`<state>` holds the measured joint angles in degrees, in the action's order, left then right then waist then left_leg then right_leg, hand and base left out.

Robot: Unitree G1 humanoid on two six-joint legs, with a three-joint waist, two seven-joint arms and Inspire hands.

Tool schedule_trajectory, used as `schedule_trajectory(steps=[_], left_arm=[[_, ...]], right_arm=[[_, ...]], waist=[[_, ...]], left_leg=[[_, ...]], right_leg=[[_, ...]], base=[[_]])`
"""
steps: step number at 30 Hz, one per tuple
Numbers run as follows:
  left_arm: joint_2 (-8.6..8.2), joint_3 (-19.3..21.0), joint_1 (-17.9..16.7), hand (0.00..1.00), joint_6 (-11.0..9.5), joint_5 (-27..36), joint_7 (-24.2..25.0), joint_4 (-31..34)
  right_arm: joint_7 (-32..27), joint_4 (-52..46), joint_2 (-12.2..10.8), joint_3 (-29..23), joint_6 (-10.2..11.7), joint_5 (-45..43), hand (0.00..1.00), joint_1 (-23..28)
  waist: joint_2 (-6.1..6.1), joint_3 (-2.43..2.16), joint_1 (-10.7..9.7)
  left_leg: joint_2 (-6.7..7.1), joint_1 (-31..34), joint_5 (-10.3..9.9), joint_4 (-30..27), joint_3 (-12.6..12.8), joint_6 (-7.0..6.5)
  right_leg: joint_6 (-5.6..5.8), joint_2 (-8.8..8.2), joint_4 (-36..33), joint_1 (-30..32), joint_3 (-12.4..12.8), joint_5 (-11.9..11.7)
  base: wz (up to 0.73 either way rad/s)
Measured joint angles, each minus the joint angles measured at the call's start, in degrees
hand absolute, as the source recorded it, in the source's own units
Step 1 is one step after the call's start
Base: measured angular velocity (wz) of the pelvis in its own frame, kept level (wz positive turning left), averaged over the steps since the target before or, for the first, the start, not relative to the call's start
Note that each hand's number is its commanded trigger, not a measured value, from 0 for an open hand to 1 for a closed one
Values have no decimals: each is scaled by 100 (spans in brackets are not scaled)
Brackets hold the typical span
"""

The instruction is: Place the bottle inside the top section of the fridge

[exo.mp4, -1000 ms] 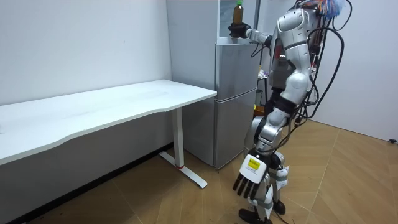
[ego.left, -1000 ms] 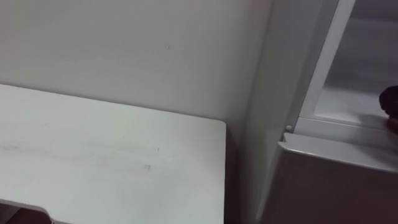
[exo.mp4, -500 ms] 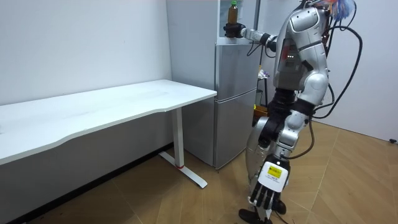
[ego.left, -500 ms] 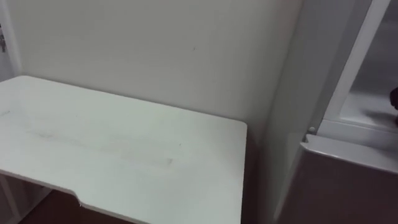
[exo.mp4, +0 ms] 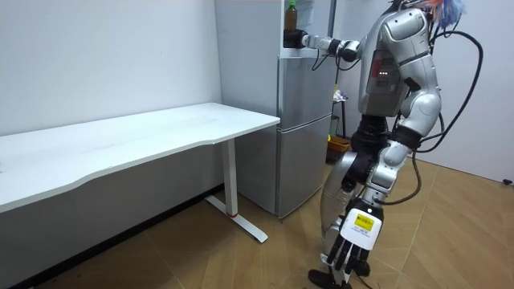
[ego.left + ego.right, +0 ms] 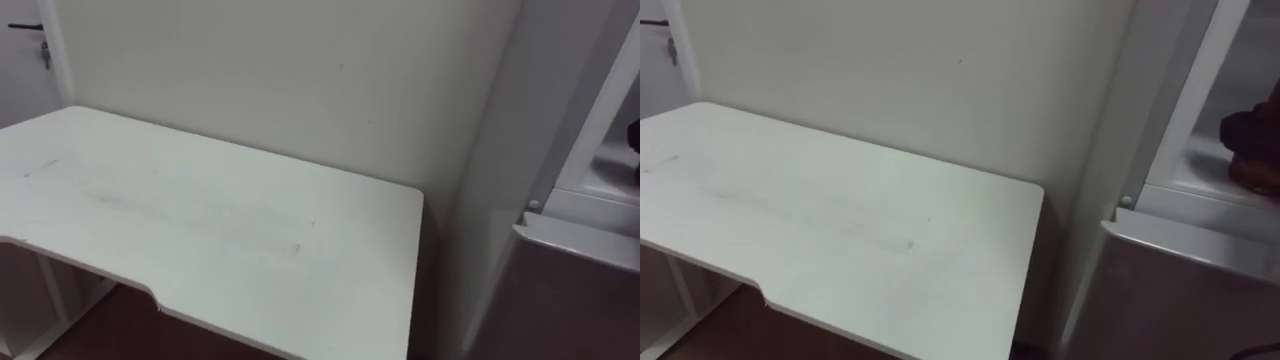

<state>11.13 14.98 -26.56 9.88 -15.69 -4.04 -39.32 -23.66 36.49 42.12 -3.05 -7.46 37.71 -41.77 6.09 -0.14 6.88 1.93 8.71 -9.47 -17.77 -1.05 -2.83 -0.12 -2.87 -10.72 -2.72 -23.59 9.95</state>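
In the room view I stand in front of a tall silver fridge (image 5: 303,120) whose upper compartment (image 6: 1230,100) is open. My right arm reaches up into it, and my right hand (image 5: 298,38) is shut on the lower part of the bottle (image 5: 291,14), which stands upright with a dark body and a greenish top. In the right eye view the same right hand (image 6: 1253,145) is a dark shape at the right edge, just above the compartment's floor. My left hand (image 5: 350,247) hangs low beside my legs with relaxed fingers and holds nothing.
A long white table (image 6: 200,220) stands against the wall to the fridge's left, its end close to the fridge's side. The lower fridge door (image 6: 1180,290) is closed. A door handle (image 6: 40,50) shows at the far left. Open wooden floor (image 5: 450,241) lies behind me.
My right hand has carried the bottle further towards the room view's left, deeper into the upper compartment. My torso has turned and the left hand has stayed low. The eye views shifted towards the table.
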Motion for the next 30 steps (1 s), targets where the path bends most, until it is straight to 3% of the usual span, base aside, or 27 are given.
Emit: schedule_trajectory(steps=[2, 5, 6, 7, 9, 16, 25, 30], left_arm=[[46, -58, 66, 0, 61, 54, -5, 0], [218, -277, 82, 0, 220, 207, -1, 0], [286, -349, 81, 0, 268, 264, 25, 0], [316, -376, 81, 0, 280, 265, 49, 0], [360, -407, 74, 0, 323, 265, 96, 0], [395, -549, 83, 0, 389, 271, 82, -4], [428, -637, 130, 0, 378, 386, 72, -4], [431, -620, 134, 0, 386, 439, 126, -26]], right_arm=[[243, 339, 182, 182, 55, 78, 100, -97], [445, 954, 268, 359, 215, 164, 100, -279], [503, 1132, 303, 374, 260, 198, 91, -334], [529, 1195, 329, 380, 268, 220, 52, -347], [588, 1364, 369, 406, 276, 247, 1, -435], [703, 1657, 382, 416, 438, 247, 0, -500], [1071, 1730, 381, 575, 444, 29, 0, -394], [1362, 1725, 415, 577, 369, -215, 0, -380]], waist=[[-5, 0, 77], [-3, 4, 171], [-4, 4, 227], [-2, 3, 262], [-1, 4, 306], [4, 6, 334], [68, 18, 308], [96, 2, 282]], left_leg=[[-10, 85, -5, -77, -5, 11], [-29, 141, -3, -172, -12, 10], [-34, 162, -2, -201, -23, 10], [-35, 163, 2, -206, -26, 13], [-36, 191, 27, -207, -26, 8], [-28, 216, 51, -208, -30, -8], [-30, 3, 39, -187, 10, -25], [-32, -26, 23, -142, 42, 2]], right_leg=[[-9, -1, 13, 54, 8, -2], [0, 12, 96, 79, -12, 9], [6, 18, 96, 98, -16, 12], [2, 20, 96, 111, -16, 8], [3, 19, 94, 148, -20, -13], [19, 14, 100, 168, -26, -59], [-18, 15, 111, -49, -12, -28], [-22, 5, 108, -47, -8, -15]], base=[[4], [4], [3], [-5], [-2], [0], [1], [0]])
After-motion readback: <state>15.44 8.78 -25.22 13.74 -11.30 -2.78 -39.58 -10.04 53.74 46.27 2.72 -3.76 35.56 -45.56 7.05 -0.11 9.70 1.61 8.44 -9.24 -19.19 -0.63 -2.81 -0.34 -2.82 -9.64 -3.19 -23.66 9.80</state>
